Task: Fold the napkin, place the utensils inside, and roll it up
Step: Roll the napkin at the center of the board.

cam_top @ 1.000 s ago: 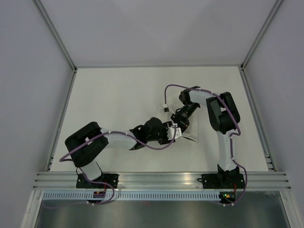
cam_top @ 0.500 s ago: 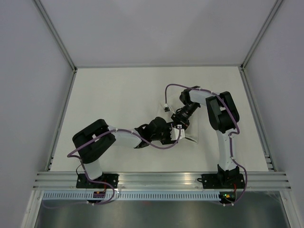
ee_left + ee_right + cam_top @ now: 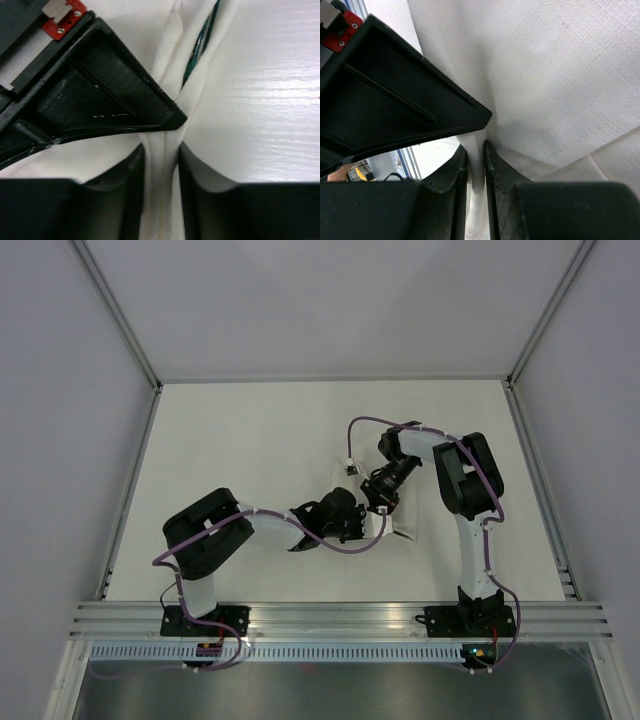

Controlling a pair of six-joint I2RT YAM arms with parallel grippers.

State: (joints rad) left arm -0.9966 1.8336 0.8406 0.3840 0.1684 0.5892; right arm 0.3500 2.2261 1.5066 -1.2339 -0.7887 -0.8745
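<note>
Two grips now on the napkin (image 3: 402, 528) right of the table's (image 3: 250, 440) middle: left gripper (image 3: 161, 195) just scooted in and clamped its bunched ridge, teal-handled utensil (image 3: 199, 45) tucked inside, right gripper (image 3: 475, 190) still pinching cloth, so rolling's probably underway.

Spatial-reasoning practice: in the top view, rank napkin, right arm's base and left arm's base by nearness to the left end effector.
1. napkin, between the left end effector fingers.
2. right arm's base, near-right edge.
3. left arm's base, near-left edge.
</note>
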